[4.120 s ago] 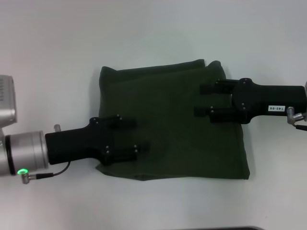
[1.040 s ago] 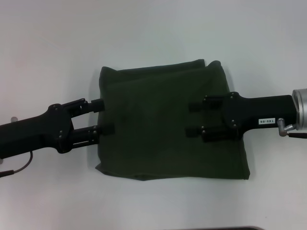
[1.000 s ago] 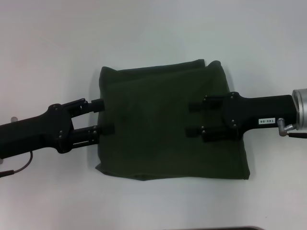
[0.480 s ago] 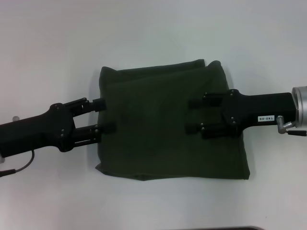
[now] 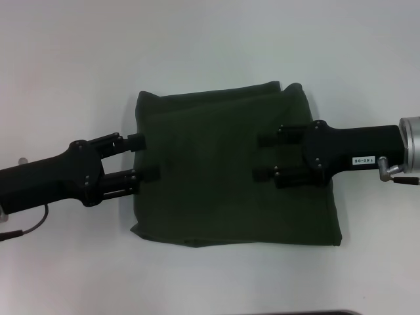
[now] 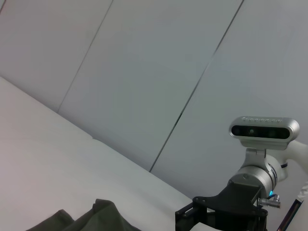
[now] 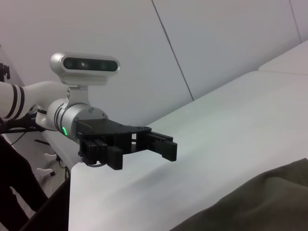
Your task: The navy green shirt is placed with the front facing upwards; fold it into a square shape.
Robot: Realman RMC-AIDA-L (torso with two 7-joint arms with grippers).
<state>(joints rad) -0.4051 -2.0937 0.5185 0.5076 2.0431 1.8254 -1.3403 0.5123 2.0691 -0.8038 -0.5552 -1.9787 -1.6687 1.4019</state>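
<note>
Head view: dark olive-green cotton shirt (image 5: 230, 170) folded square, frame centre, on white table (image 5: 79, 65). Left gripper (image 5: 146, 157) at shirt's left edge, right gripper (image 5: 264, 157) over its right half; both spread, holding nothing.

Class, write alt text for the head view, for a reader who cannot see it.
A dark olive-green cotton shirt, folded into a rough square, lies on a white table. The left pincer, open, sits at the shirt's left edge. The right pincer, also open, is over its right half.

plain white matte tabletop (image 5: 210, 46), evenly lit, with soft shadows. pale grey panelled wall (image 6: 159, 72) behind it, crossed by thin dark seams. a dark strip (image 5: 308, 313) at the near table edge.
</note>
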